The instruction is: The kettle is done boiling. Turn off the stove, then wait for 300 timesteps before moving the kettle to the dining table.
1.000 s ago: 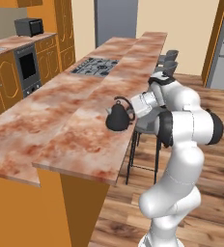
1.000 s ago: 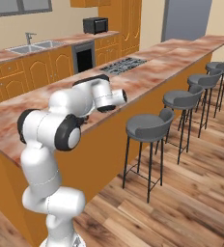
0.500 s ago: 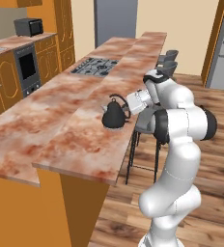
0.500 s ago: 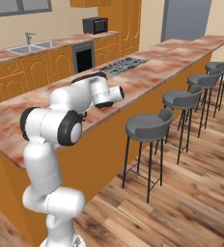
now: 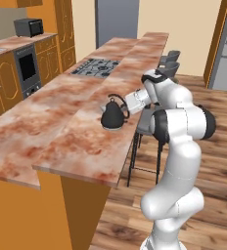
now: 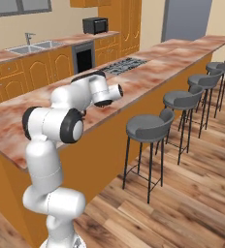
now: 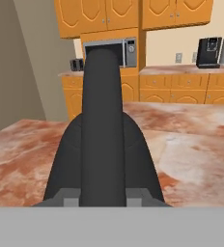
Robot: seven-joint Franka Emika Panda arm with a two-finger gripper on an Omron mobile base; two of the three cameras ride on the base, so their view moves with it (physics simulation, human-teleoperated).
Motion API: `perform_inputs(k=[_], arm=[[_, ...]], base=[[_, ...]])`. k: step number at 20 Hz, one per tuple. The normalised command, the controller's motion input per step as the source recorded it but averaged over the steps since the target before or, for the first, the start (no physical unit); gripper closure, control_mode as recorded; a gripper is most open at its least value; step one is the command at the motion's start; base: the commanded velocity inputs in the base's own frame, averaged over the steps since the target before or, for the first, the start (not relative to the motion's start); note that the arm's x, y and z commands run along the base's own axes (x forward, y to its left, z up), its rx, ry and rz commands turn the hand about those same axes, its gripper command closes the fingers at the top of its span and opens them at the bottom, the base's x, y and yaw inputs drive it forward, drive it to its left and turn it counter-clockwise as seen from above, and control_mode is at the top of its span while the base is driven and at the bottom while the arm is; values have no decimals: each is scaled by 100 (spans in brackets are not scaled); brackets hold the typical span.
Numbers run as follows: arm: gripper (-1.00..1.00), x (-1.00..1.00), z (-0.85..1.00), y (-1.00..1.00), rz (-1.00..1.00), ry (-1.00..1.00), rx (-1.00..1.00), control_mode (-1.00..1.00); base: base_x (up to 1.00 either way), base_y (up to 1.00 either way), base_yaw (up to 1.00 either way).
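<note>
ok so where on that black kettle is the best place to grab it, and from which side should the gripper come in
Probably by the thin arched handle over the kettle. It stands clear above the squat rounded body, narrow enough for two fingers, whereas the body looks too wide and smooth. Come in from the stool side of the dining table: the gripper is shut on the handle from there in the left base view.

The kettle [image 5: 113,115] looks matt black, smooth, faintly sheened on its rounded body. The dining table [image 5: 81,146] is polished reddish-pink marble with pale veins, on a flat orange base. At eleven o'clock from the kettle, the stove [image 5: 97,67] shows dull grey metal under black grates. The bar stools [image 6: 150,130] have matt grey seats on thin black metal legs. The floor [image 6: 182,208] is glossy brown wood planking.
</note>
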Motion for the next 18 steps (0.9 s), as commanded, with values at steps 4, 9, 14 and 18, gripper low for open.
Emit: perform_inputs(k=[4, 9, 14, 18], arm=[[100, 3, -26, 19, 0, -1, 0, -100], [100, 0, -27, 0, 0, 0, 0, -100], [100, 0, -40, 0, 0, -6, 1, -100], [100, 0, -45, 1, 1, -12, 2, -100]], base=[[0, 0, 0], [0, 0, 0], [0, 0, 0], [0, 0, 0]])
